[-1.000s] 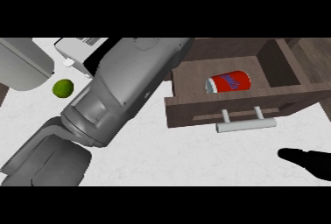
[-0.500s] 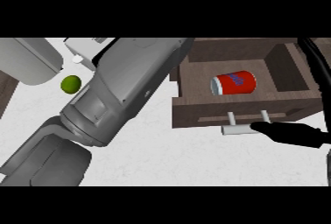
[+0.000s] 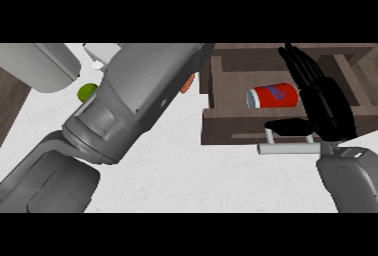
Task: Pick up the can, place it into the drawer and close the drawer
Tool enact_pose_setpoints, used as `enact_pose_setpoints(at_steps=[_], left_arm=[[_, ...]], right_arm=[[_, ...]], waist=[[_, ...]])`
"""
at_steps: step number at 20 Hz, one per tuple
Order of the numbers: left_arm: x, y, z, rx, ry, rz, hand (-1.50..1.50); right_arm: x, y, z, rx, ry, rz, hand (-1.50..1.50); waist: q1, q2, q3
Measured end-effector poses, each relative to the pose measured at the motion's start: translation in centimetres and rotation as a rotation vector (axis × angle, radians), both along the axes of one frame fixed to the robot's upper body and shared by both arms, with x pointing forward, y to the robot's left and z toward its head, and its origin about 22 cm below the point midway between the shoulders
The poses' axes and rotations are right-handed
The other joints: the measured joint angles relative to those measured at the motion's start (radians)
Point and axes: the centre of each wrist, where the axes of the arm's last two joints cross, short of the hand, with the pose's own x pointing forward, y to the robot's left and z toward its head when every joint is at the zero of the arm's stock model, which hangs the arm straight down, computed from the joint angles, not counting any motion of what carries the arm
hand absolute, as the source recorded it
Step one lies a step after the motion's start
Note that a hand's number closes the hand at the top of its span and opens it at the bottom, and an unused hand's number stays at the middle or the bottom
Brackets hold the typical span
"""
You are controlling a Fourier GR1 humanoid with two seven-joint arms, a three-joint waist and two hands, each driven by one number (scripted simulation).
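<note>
- The can (image 3: 272, 95), red with a blue label, lies on its side inside the open drawer (image 3: 229, 131), near the middle of the compartment and apart from the walls.
- It looks light and stiff, with a smooth round skin. On its side it would probably roll if the drawer is shoved hard. If it needed lifting, the place to hold it would be across the barrel, not the ends.
- What is left to handle, I judge, is the drawer itself. It is a rigid wooden box that should slide straight back, so a flat push on the front panel or the pale bar handle (image 3: 284, 149) ought to do.
- The right hand (image 3: 328, 107) hangs over the right part of the drawer with its fingers (image 3: 303, 65) straight and together, pointing away from the robot. It holds nothing.
- Its thumb (image 3: 288, 126) sticks out sideways over the front panel, just above the handle. I cannot tell whether it touches.
- The left forearm (image 3: 133, 105) lies slantwise across the surface (image 3: 207, 175), its far end close beside the drawer's left wall. The left hand is out of sight.
- A small green fruit (image 3: 87, 91) sits left of that arm, well apart from the drawer.
- The surface in front of the drawer's face is bare, so a push has room. The nearest thing that could crowd it is the left arm.
</note>
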Motion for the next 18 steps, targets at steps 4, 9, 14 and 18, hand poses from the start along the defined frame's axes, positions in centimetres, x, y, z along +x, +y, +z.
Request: enact_pose_setpoints(at_steps=[4,9,14,18], left_arm=[[0.4,1.0,0.0,-0.014,0.002,-0.006,-1.5],[0.6,1.7,0.6,-0.016,0.004,0.008,-1.5],[1.1,3.6,0.6,-0.012,0.005,0.021,-1.5],[1.4,5.3,0.4,-0.009,0.016,0.025,-1.5]], right_arm=[[2.5,1.4,-1.7,-0.06,-0.004,-0.015,-1.5],[5.4,2.4,-4.4,-0.102,-0.015,-0.051,-1.5],[7.8,3.4,-6.1,-0.137,-0.05,-0.114,-1.5],[9.8,3.6,-5.6,-0.146,-0.103,-0.163,-1.5]], waist=[[0.017,-0.004,0.0],[0.036,-0.007,-0.001],[0.052,-0.01,-0.001],[0.067,-0.012,-0.001]])
